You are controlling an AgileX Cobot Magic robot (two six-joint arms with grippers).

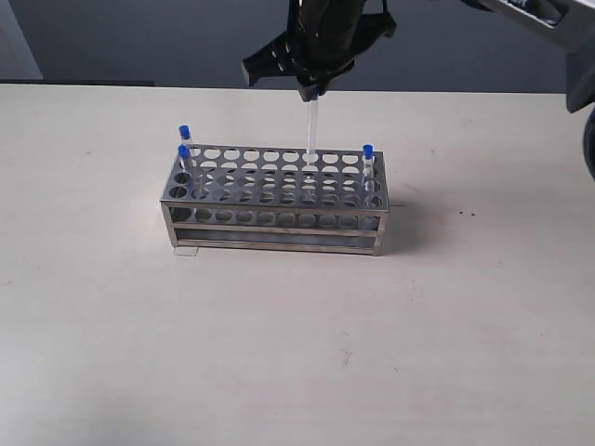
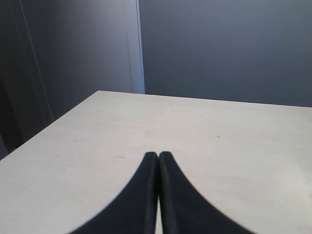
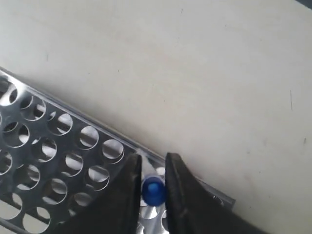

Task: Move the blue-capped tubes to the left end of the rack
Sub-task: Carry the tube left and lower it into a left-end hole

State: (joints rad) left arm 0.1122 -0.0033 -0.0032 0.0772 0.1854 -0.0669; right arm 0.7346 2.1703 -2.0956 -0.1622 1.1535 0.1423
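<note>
The silvery rack (image 1: 270,243) stands mid-table. Two blue-capped tubes (image 1: 184,131) (image 1: 184,151) sit in holes at its left end, and a third tube (image 1: 368,151) stands at the right end. My right gripper (image 1: 311,91) hangs over the rack's back row, shut on a fourth tube (image 1: 312,130) that points straight down, its lower end about level with the top plate. In the right wrist view its blue cap (image 3: 152,191) is pinched between the fingers of the gripper (image 3: 153,158), above the rack (image 3: 58,146). My left gripper (image 2: 159,155) is shut and empty over bare table, away from the rack.
A pale table (image 1: 297,353) surrounds the rack on all sides. A dark wall (image 1: 139,37) runs behind the table's far edge. In the left wrist view the table's corner (image 2: 100,92) lies ahead.
</note>
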